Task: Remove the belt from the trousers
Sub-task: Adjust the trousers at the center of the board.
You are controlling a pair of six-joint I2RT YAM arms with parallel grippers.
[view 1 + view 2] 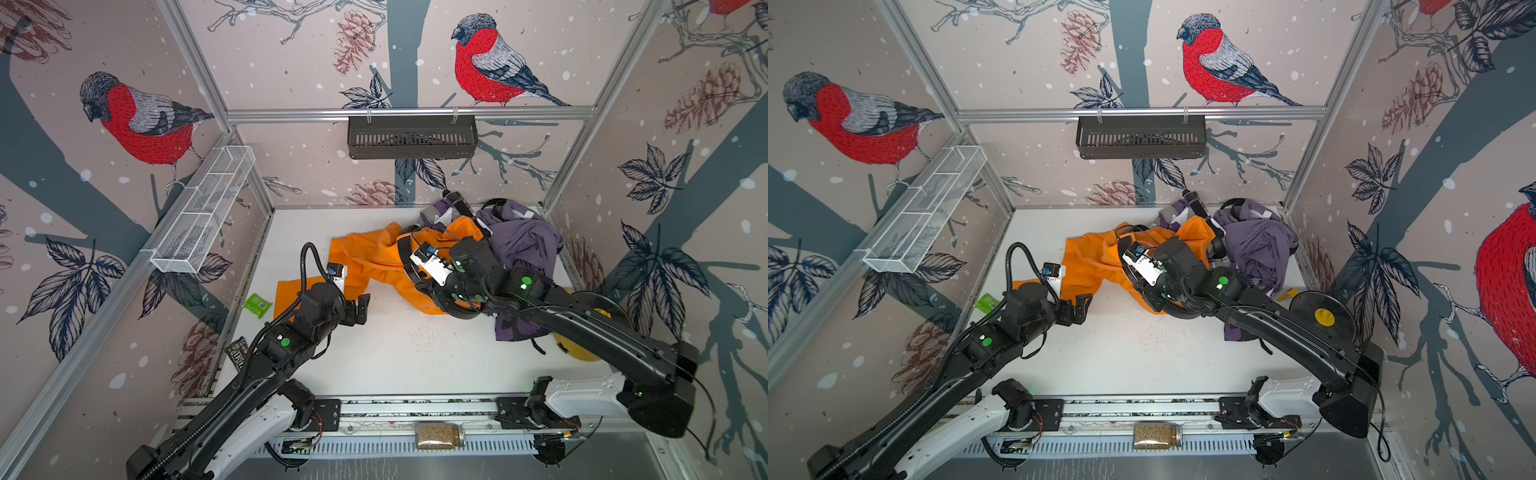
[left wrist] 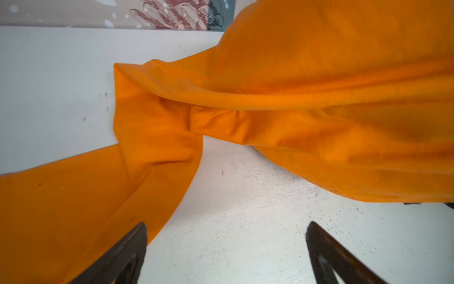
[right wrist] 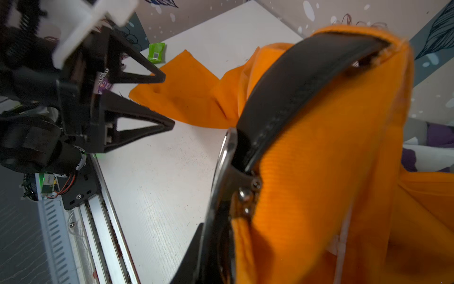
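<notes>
The belt (image 3: 302, 83) is a black strap with a fine grained surface and a stitched edge. It ends in a flat, polished metal buckle (image 3: 222, 172) fixed with small round rivets. It runs through the waistband of the trousers (image 1: 374, 253), which are bright orange cloth with a fine ribbed weave, crumpled into soft folds.

In both top views the belted waist stands bunched up off the white table (image 1: 395, 357), just right of the frame's centre. The trouser legs trail flat toward the left-centre. The table top is matte, scuffed and speckled with dark grit.

The right gripper (image 3: 218, 258) is clamped narrow on the belt right at the buckle, with orange cloth pressed against it. Only one dark finger shows; the other is hidden behind the fabric.

The left gripper (image 1: 360, 309) has triangular, open-framed black fingers. Its jaws are spread wide and hold nothing. It hovers over bare table just beside a trouser leg, to the lower left of the belt and clear of it.
</notes>
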